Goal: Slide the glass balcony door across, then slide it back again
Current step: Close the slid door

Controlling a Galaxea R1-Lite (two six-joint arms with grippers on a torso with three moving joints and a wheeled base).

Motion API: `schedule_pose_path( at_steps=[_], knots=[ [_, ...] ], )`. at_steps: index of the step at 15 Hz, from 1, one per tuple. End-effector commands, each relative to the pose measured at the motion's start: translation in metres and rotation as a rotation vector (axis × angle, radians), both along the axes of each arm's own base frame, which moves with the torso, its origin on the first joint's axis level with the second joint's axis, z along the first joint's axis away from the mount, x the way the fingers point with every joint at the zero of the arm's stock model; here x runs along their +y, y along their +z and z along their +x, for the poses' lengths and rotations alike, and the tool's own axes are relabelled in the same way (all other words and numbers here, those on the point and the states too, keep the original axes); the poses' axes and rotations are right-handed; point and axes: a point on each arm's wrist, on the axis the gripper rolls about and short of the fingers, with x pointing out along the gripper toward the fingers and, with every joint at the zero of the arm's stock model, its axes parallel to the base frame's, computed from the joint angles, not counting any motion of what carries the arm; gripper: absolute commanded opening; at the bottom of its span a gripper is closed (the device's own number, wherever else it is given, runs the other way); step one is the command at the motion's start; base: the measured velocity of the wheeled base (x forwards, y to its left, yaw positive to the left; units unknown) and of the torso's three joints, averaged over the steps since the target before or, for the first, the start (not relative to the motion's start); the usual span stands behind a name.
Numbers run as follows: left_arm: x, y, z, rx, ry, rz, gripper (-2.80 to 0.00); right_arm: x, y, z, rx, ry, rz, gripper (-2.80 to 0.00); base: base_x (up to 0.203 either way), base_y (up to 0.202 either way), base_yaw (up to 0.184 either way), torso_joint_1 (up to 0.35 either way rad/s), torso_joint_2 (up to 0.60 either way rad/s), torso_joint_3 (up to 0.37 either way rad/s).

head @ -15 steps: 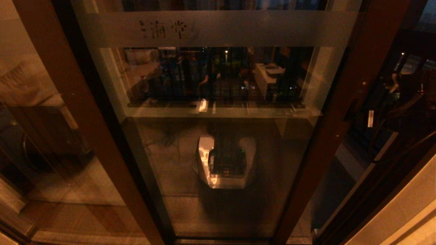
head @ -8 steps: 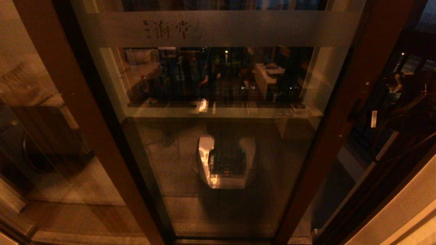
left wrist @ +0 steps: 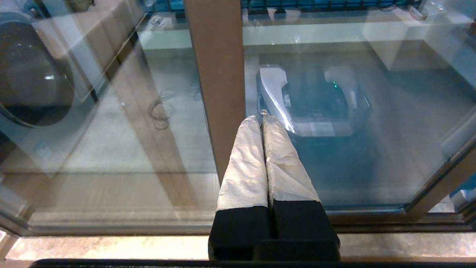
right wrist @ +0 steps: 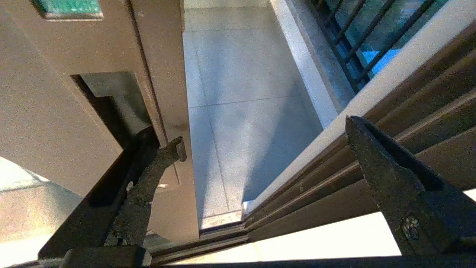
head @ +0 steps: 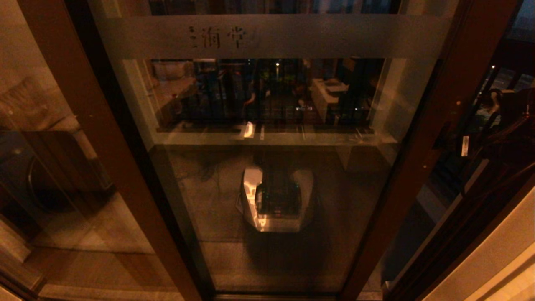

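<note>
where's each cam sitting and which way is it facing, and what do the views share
Head view: high on the robot, looking forward and down through the glass balcony door; the right arm shows dimly at the right edge.
Left wrist view: behind the left gripper, fingers shut, aimed at the door's lower glass.
Right wrist view: behind the right gripper, fingers open, one finger in the handle slot, facing the gap at the door's edge.
Shared: head and left wrist both see the robot's base reflected in the glass.
</note>
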Motion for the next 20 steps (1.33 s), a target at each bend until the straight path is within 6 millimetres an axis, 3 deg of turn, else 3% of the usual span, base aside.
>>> schedule_pose_path(
  at_steps=[1,8,20],
  knots=[
    [0.0,0.0,0.0,0.001,0.0,0.0,-2.8,-0.002,-0.002,0.002,0.002,-0.003,0.0,0.0,0.0,0.0,0.0,0.0,0.0,0.0],
    [0.0,0.0,0.0,0.002,0.0,0.0,-2.8,-0.013,-0.003,0.006,-0.017,-0.017,-0.025,0.0,0.0,0.0,0.0,0.0,0.0,0.0],
    [0.0,0.0,0.0,0.002,0.0,0.0,-2.8,-0.027,-0.002,-0.004,-0.018,-0.043,-0.017,0.0,0.0,0.0,0.0,0.0,0.0,0.0]
  ],
)
